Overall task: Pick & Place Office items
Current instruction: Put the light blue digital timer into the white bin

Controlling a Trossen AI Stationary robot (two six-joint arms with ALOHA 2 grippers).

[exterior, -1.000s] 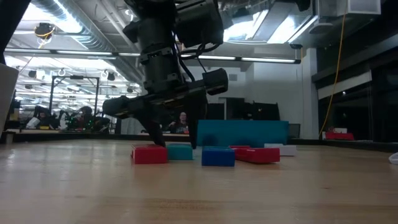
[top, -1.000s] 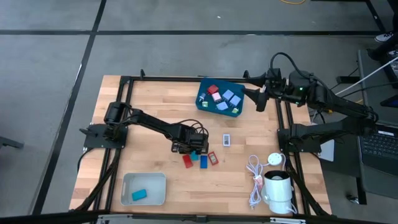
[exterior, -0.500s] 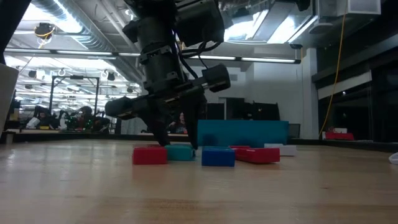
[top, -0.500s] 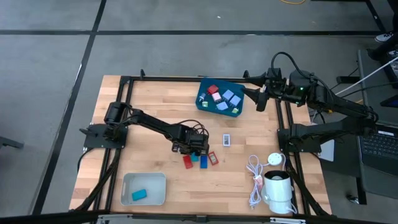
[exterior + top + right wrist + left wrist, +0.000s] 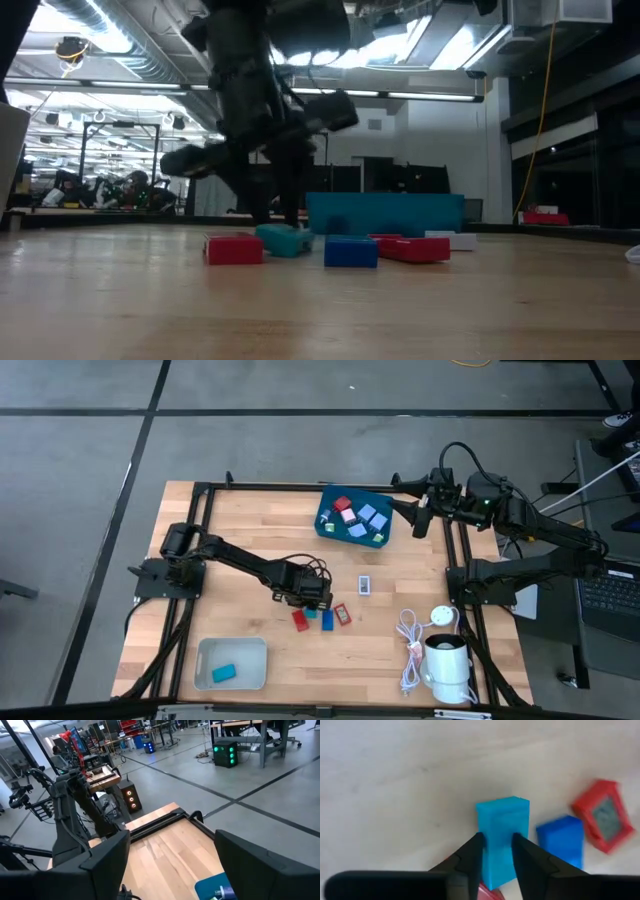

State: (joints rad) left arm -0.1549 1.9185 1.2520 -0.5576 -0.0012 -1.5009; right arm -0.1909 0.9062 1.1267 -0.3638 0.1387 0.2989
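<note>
Office items lie in several places on the pale wooden desk (image 5: pixel 250 520). In the middle, the left gripper (image 5: pixel 496 855) has its jaws narrowed onto a small teal-blue rectangular block (image 5: pixel 502 835), one finger on each long side; in the low view the block (image 5: pixel 285 239) sits slightly tilted with one end off the wood. Touching or just beside it are a red rectangular block (image 5: pixel 233 249) on one side and a darker blue block (image 5: pixel 351 251) on the other. A flat red piece with a grey face (image 5: pixel 602 815) lies just beyond the darker blue one. From above, this cluster (image 5: pixel 320 617) is near the desk's centre, with a small white flat piece (image 5: pixel 365 585) lying apart from it toward the right arm's side.

A dark teal tray (image 5: pixel 325 525) at the far edge holds more pieces in red, pink, lavender and white. A pale grey bin (image 5: pixel 205 660) at the near left corner holds one teal block (image 5: pixel 224 673).

The right gripper (image 5: pixel 418 520) hangs beside the teal tray at the far right edge of the desk, its jaws spread wide and holding nothing. A coiled white cable (image 5: pixel 408 650) and a white cylindrical device (image 5: pixel 447 660) sit at the near right corner.
</note>
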